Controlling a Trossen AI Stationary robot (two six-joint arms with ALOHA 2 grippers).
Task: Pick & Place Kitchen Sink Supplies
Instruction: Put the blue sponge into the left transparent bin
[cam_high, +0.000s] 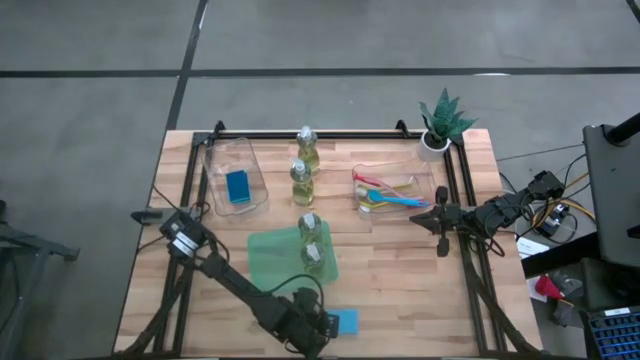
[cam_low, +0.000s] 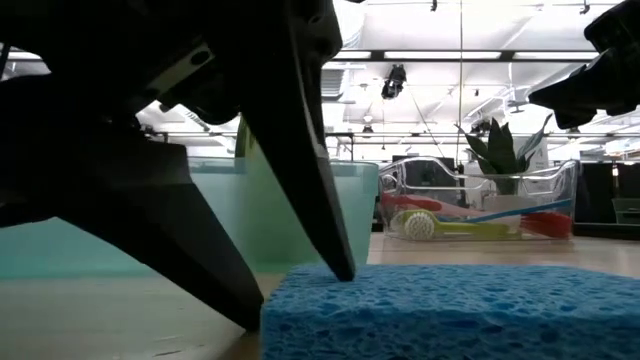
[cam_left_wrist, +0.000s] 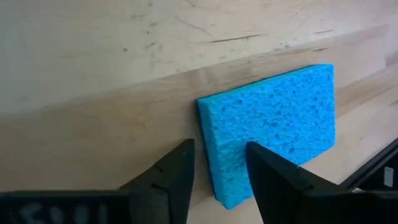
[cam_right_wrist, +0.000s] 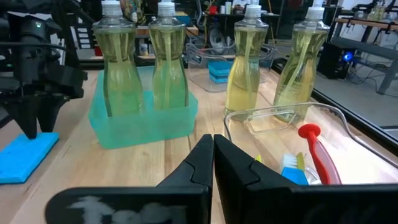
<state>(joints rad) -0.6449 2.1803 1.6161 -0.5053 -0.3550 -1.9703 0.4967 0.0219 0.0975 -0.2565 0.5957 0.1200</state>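
Note:
A blue sponge (cam_high: 345, 321) lies flat on the wooden table near its near edge. My left gripper (cam_high: 318, 325) is down at the sponge's left end, open, its two fingers astride that end's edge (cam_left_wrist: 208, 134). My right gripper (cam_high: 440, 218) waits shut at the table's right side, holding nothing. Two bottles (cam_high: 303, 162) of yellowish liquid stand on the table at the far middle, and two more stand in a green tray (cam_high: 280, 258). A second sponge (cam_high: 238, 187) lies in the left clear bin (cam_high: 255, 165). My left gripper comes slanting down from the table's left. One fingertip (cam_low: 343, 270) stands on the sponge's top face (cam_left_wrist: 242, 134) just inside its left end. The other fingertip (cam_low: 250, 318) reaches the table beside that end's side wall (cam_low: 275, 320). The sponge lies flat on the table.
A clear bin (cam_high: 430, 185) with red, yellow and blue brushes (cam_high: 385, 195) stands at the right. A potted plant (cam_high: 443, 122) is at the far right corner. Black rails (cam_high: 330, 133) frame the table. Bare wood lies right of the sponge.

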